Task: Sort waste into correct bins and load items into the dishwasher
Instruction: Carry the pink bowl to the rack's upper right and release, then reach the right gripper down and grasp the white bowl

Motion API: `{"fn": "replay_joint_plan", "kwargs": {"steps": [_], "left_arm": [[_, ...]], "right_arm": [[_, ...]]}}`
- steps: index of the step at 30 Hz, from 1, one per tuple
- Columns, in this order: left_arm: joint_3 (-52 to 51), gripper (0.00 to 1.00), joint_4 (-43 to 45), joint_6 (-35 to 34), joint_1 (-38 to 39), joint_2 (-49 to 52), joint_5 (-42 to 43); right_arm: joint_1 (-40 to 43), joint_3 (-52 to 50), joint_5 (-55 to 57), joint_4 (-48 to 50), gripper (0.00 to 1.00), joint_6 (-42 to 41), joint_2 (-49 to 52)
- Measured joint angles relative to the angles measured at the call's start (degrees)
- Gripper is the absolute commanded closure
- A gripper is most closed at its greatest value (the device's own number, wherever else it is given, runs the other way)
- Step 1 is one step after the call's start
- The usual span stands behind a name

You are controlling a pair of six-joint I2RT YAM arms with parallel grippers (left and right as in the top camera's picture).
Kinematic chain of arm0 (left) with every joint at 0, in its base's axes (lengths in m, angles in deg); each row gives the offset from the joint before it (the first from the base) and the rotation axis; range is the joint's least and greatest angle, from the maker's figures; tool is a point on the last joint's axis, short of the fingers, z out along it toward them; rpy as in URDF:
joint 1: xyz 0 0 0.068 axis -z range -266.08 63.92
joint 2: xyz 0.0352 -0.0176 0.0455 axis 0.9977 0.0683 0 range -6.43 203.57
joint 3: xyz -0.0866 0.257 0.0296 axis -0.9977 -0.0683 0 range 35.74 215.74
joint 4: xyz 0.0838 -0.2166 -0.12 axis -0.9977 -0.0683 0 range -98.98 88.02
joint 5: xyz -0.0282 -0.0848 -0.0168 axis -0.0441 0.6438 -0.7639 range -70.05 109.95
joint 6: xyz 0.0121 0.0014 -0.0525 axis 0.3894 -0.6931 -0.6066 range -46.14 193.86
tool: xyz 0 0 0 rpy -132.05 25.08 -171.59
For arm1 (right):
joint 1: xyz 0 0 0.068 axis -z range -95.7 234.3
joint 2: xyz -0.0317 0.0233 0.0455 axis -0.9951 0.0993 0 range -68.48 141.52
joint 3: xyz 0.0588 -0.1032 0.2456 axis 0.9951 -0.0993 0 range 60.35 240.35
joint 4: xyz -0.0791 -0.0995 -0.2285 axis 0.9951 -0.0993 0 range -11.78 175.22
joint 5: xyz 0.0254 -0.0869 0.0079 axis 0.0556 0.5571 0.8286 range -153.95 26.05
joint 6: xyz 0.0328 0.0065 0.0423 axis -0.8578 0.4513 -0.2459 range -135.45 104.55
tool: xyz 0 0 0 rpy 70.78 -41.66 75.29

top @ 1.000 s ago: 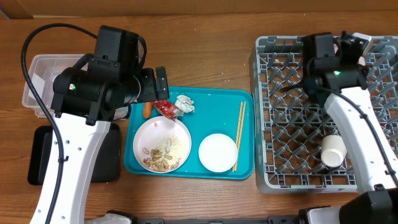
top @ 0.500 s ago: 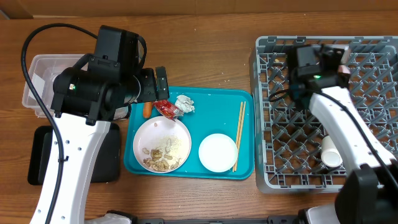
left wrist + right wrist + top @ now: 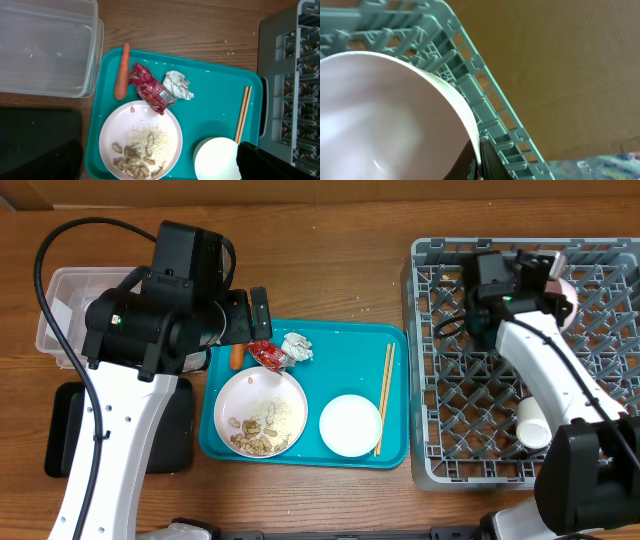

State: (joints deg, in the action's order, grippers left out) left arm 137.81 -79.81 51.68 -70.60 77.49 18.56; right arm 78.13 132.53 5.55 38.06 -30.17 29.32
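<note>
My desk (image 3: pixel 340 270) is brown wood with a fine grain. A teal tray (image 3: pixel 345 345) lies near its centre, long sides running from 9 to 3 o'clock. A white cup (image 3: pixel 535 423) lies on its side out toward 4 o'clock. A plain brown board (image 3: pixel 560 65), seemingly cardboard, stands at 12 o'clock.

L wrist view:
- Teal rect. plastic tray (image 3: pixel 220 95) on brown wooden table (image 3: pixel 175 25).
- Small orange carrot (image 3: pixel 121 71) lies lengthwise along tray's L edge.
- Crumpled red wrapper (image 3: pixel 150 89) sits just R of it, lower end over rim of round white plate (image 3: pixel 167 131).
- Crumpled white tissue (image 3: pixel 178 85) touches wrapper's R side.
- Beige food scraps + crumbs (image 3: pixel 135 157) on plate.
- Small round white bowl (image 3: pixel 216 159) at btm R, partly cut off.
- Pair of thin light wooden chopsticks (image 3: pixel 242 114) sit side by side near tray's R edge, lower ends at bowl.
- Clear rect. plastic tub (image 3: pixel 47 45) top L, beside tray.
- Shallow black tray (image 3: pixel 35 140) below tub.
- Grey plastic dish rack (image 3: pixel 295 85) far R.
</note>
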Motion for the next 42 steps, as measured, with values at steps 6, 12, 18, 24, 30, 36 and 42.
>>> {"fn": "replay_joint_plan", "kwargs": {"steps": [6, 12, 18, 24, 30, 36, 42], "left_arm": [[0.0, 0.0, 0.0, 0.0, 0.0, 0.0, 0.0], [0.0, 0.0, 0.0, 0.0, 0.0, 0.0, 0.0], [0.0, 0.0, 0.0, 0.0, 0.0, 0.0, 0.0], [0.0, 0.0, 0.0, 0.0, 0.0, 0.0, 0.0], [0.0, 0.0, 0.0, 0.0, 0.0, 0.0, 0.0], [0.0, 0.0, 0.0, 0.0, 0.0, 0.0, -0.02], [0.0, 0.0, 0.0, 0.0, 0.0, 0.0, -0.02]], "right_arm": [[0.37, 0.0, -0.55, -0.07, 0.96, 0.0, 1.66], [-0.76, 0.02, 3.34, -0.44, 0.94, 0.02, 4.39], [-4.07, 0.02, 6.03, -1.14, 0.93, 0.15, 5.03], [-8.13, 0.02, 6.12, -2.14, 0.88, 0.2, 5.46], [-10.88, 0.0, 5.46, -4.48, 0.54, 0.24, 5.81], [-15.96, -0.02, 6.32, -6.34, 0.35, 0.42, 5.84], [-23.91, 0.0, 5.97, -6.47, 0.24, 0.44, 4.85]]}}
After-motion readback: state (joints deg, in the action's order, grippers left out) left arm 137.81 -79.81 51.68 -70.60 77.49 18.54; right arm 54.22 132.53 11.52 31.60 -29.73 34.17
